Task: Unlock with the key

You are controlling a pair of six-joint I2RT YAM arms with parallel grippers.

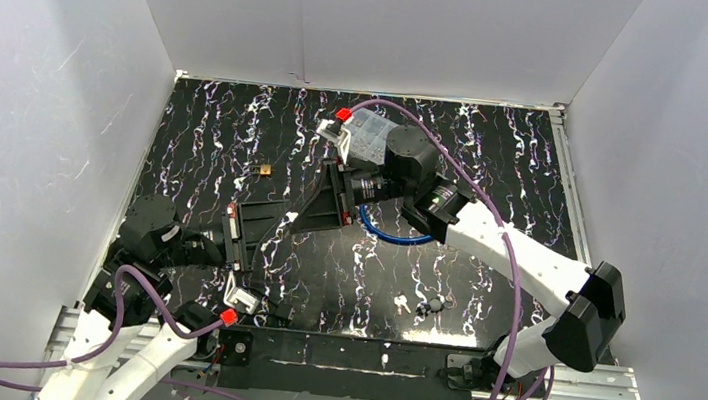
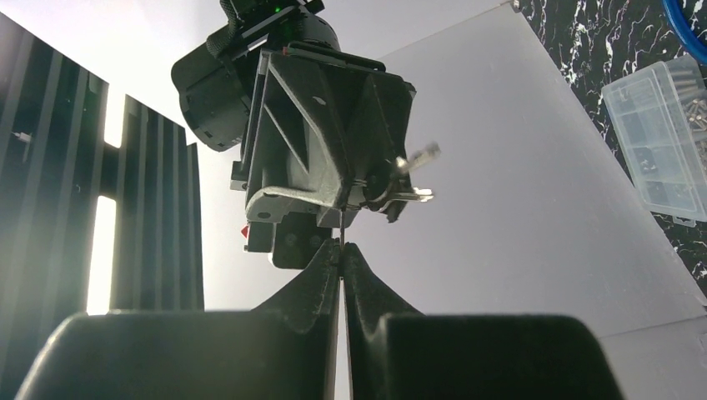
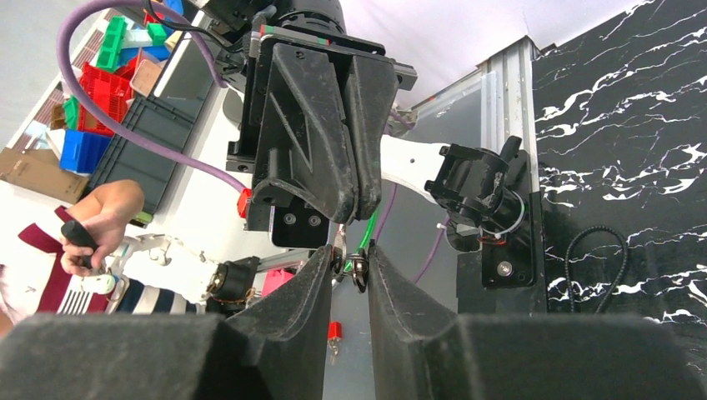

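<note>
Nearest the left wrist camera, the left gripper (image 2: 342,254) has its black fingertips pressed together on a thin key, seen edge-on. Just above those jaws, two silver keys (image 2: 414,177) stick out from a key ring beside the tip of the right gripper (image 2: 346,204). From the right wrist, that gripper's jaws stand narrowly apart with the ring between them; whether they pinch it cannot be told. From above, both pairs of jaws meet tip to tip over the marbled black table (image 1: 494,176). A small brass block (image 1: 263,168) lies well apart from them, on the far side.
</note>
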